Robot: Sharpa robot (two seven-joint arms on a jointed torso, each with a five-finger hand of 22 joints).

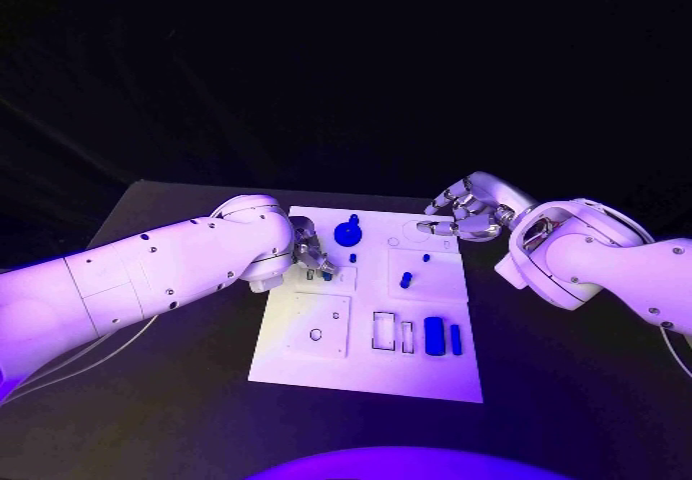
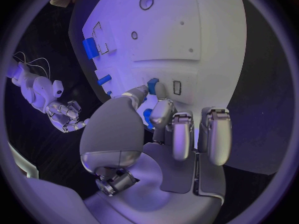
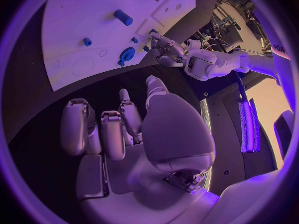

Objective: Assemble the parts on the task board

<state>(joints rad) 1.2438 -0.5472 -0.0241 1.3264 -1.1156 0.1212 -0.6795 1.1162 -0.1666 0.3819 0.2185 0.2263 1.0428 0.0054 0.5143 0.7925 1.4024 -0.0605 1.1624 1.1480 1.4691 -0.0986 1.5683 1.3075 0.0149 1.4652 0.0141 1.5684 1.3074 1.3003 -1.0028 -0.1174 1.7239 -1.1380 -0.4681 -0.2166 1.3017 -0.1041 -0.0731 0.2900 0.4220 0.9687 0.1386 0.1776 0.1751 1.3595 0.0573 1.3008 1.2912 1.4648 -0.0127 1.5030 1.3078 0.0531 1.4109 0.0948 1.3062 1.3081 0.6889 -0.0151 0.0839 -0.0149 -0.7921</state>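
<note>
Left hand (image 1: pixel 307 252) pinches a part (image 2: pixel 152 83) over the task board (image 1: pixel 325 345).

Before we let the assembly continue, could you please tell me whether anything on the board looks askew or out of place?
The small blue pegs stand upright on the task board, seated rather than loose. Nothing looks spilled or damaged.

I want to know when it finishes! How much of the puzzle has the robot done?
Partly done, it seems. A round blue part already stands on the task board, and small blue pegs sit nearby. The left robot hand is pinching a small blue piece over the board. The right robot hand holds nothing. A rectangular slot beside the blue blocks looks unfilled.
</note>
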